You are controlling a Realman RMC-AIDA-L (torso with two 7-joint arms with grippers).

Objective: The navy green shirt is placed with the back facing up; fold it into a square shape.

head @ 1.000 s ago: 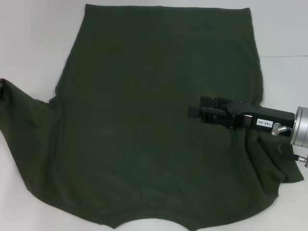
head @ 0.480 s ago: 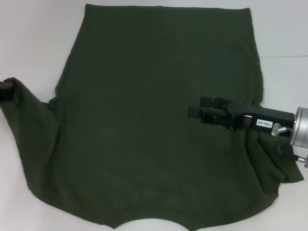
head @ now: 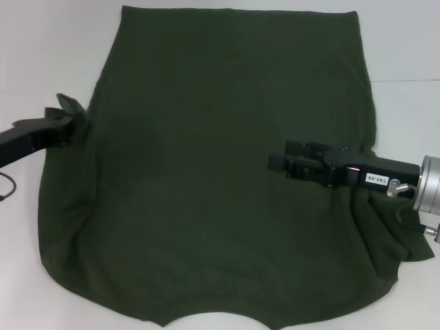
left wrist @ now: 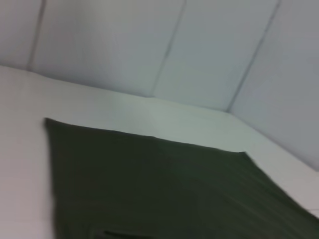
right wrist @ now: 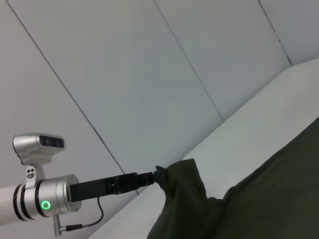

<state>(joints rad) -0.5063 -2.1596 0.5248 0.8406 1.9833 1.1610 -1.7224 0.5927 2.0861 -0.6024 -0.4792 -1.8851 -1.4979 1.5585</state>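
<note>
The navy green shirt [head: 220, 137] lies spread over the white table, hem far from me and collar at the near edge. My left gripper [head: 69, 113] is at the shirt's left side, shut on the left sleeve. It holds that sleeve raised and drawn in toward the body of the shirt. In the right wrist view the left gripper [right wrist: 157, 175] pinches a lifted peak of the shirt [right wrist: 279, 189]. My right gripper [head: 278, 163] hovers over the shirt's right half, pointing left, with bunched fabric under its arm. The left wrist view shows the flat shirt [left wrist: 174, 189].
A white table [head: 41, 55] surrounds the shirt, with bare surface on the left and on the far right [head: 412, 55]. Pale wall panels [left wrist: 149, 45] stand behind the table. A thin cable [head: 5, 187] hangs from the left arm.
My left gripper has carried the left sleeve rightward from the picture's left edge to the shirt's side, and its arm has come into view. The right arm has barely moved.
</note>
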